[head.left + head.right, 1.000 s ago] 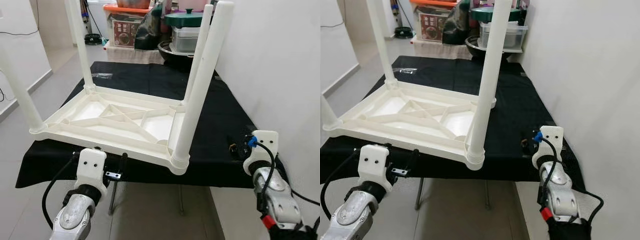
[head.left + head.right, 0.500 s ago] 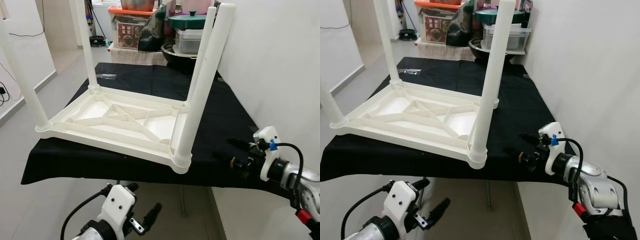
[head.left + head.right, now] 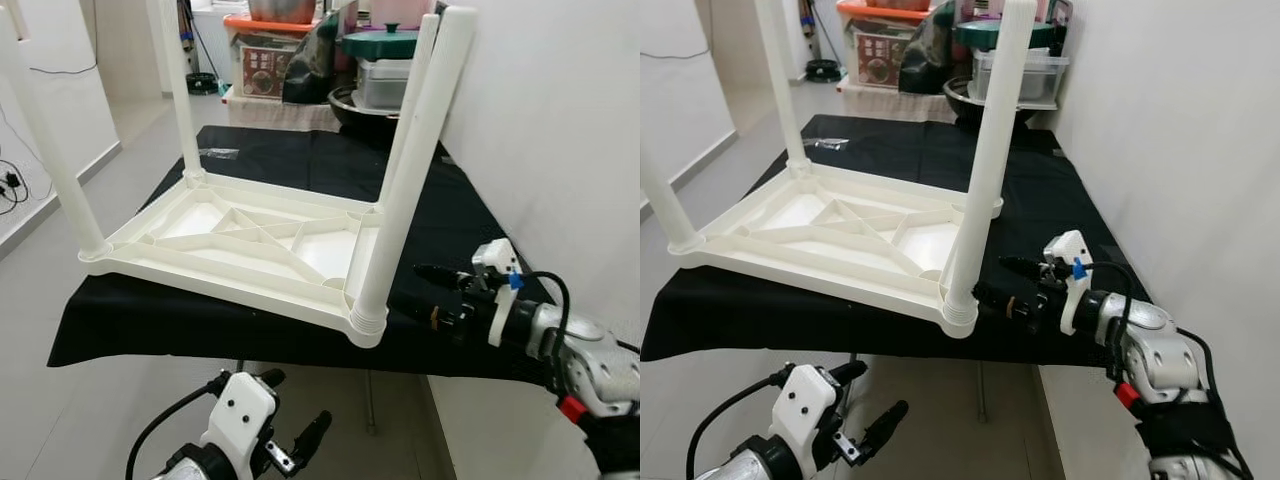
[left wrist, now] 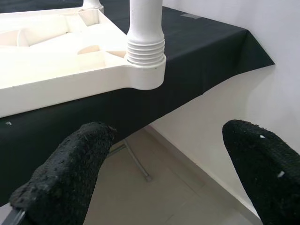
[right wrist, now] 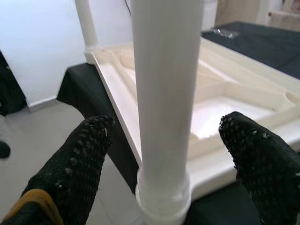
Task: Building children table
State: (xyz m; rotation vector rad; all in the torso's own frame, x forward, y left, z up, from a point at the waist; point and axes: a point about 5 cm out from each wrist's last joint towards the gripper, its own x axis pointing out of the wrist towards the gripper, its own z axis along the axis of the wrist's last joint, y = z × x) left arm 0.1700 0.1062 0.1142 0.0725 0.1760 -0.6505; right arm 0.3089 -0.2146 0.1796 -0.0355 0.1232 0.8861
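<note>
A white plastic children's table (image 3: 250, 240) lies upside down on a black-covered table (image 3: 470, 220), its legs pointing up. The near right leg (image 3: 412, 170) sits in a ribbed corner socket (image 4: 145, 56). My right gripper (image 3: 432, 295) is open just right of that leg, level with its base. In the right wrist view the leg (image 5: 164, 93) stands between the spread black fingers (image 5: 70, 159) without touching them. My left gripper (image 3: 295, 402) hangs open in front of the front table edge, near that corner, holding nothing; its fingers (image 4: 70, 164) point forward.
A white wall (image 3: 560, 130) runs close along the right. Storage boxes and covered pots (image 3: 385, 60) stand beyond the far end of the black table. A small clear bag (image 3: 218, 153) lies on the cloth behind the white table. Open tiled floor (image 3: 60, 250) lies to the left.
My right gripper has swung left, from the table's right edge to beside the near right leg. My left arm drew back from the front edge a second ago and has stayed there.
</note>
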